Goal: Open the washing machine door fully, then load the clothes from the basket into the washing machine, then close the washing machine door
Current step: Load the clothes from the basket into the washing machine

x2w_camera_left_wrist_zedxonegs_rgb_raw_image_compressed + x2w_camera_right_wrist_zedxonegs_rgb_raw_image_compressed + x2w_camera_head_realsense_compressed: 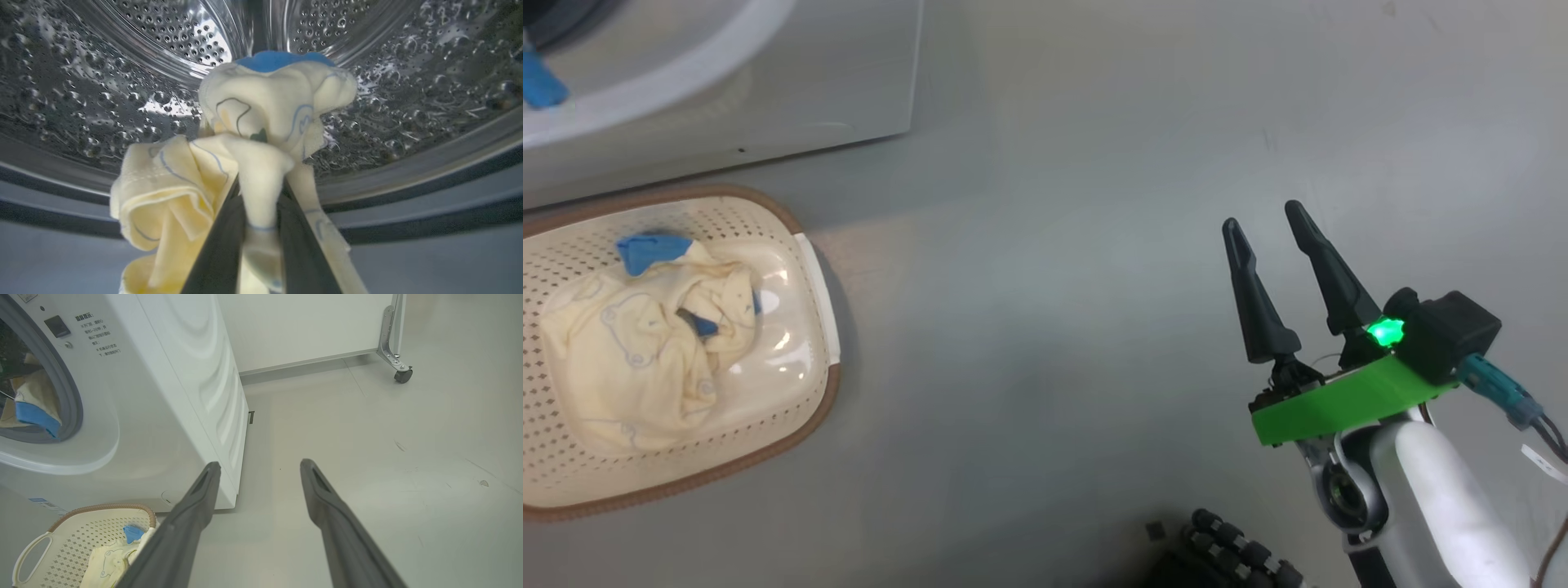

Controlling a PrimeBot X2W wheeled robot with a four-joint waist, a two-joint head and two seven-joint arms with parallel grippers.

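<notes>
In the left wrist view my left gripper [261, 192] is shut on a cream-yellow garment [269, 110] with a blue piece at its top. It holds the cloth at the mouth of the steel drum [163, 41] of the washing machine [163, 396]. The same cloth hangs in the machine's opening [34, 404]. More of the clothes [645, 343] lie in the basket [829, 392] on the floor before the machine [809, 82]. My right gripper [1262, 214] is open over bare floor, well right of the basket, with nothing between its fingers [196, 506]. The washing machine door is out of view.
A white panel on a castor wheel [402, 373] stands behind the machine to the right. A dark ribbed part of my own body [1233, 555] sits at the bottom edge. Grey floor [1054, 327] stretches between the basket and my right arm.
</notes>
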